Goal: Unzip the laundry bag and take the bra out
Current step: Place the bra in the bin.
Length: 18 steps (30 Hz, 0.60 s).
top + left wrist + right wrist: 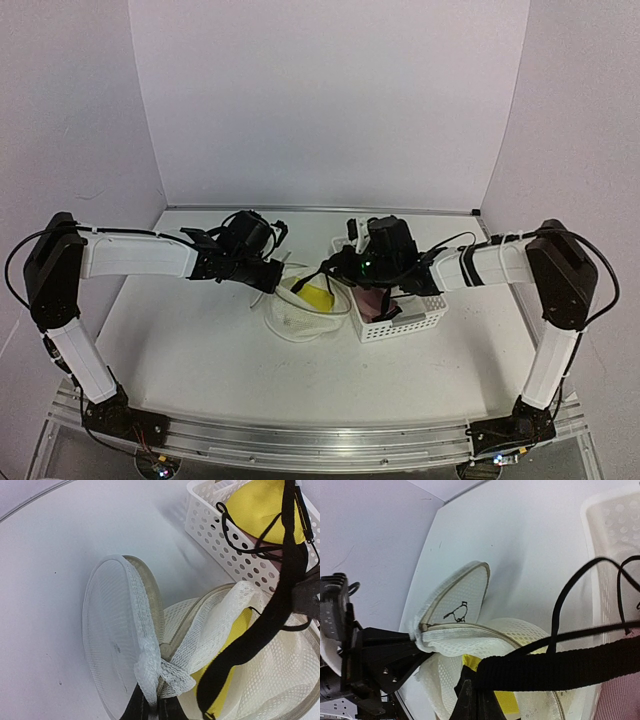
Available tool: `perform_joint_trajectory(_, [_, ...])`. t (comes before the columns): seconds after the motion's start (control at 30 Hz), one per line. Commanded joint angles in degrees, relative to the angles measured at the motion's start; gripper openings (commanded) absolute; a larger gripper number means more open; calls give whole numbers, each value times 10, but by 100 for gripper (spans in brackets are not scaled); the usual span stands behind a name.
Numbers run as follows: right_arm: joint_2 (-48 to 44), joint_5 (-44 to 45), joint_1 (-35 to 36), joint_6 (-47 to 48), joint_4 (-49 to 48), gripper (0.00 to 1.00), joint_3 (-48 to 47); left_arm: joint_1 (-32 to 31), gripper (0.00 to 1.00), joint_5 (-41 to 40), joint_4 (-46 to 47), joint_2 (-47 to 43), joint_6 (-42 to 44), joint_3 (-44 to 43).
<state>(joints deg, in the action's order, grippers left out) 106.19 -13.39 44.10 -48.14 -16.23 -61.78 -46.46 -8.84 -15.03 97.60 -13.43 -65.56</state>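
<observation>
The zip part looks done, so the job now is getting the bra out. The laundry bag (pixel 280 680) is lying on the bench (pixel 50 580), just beside the white basket (pixel 210 535). Its round lid (pixel 107 645) is standing open like a door.

The left hand (pixel 152 705) is pinching the bag's white net at the rim, with its fingers squeezed tight on it. It is holding the bag in place.

The right hand (pixel 472 695) is squeezing tight on the wide black strap (pixel 560 667) of the bra (pixel 257 507). The strap is stretching from the bag across towards the basket.

The bra is sitting half way out. One yellow part is lying inside the open bag. The other yellow cup is hanging over the basket, and a pinkish bit is showing in the basket too.

Next, I think the right hand needs to lift and pull the strap away from the bag, towards the basket. The pull should be slow, because the thin black straps are looping about and could catch on the bag's rim. The left hand should hold the bag down, or the whole bag may come along with the bra.
</observation>
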Motion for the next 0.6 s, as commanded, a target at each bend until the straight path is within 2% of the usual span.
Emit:
perform_joint_trajectory(0.0, [-64,26,4,23,-63,0,24,2,0,-8,-1,-8,-7,-5])
perform_joint_trajectory(0.23, [-116,28,4,48,-114,0,43,2,0,0,-2,-4,-3,-8])
perform_joint_trajectory(0.57, [-156,-20,4,53,-173,0,23,2,0,9,-1,10,2,-15])
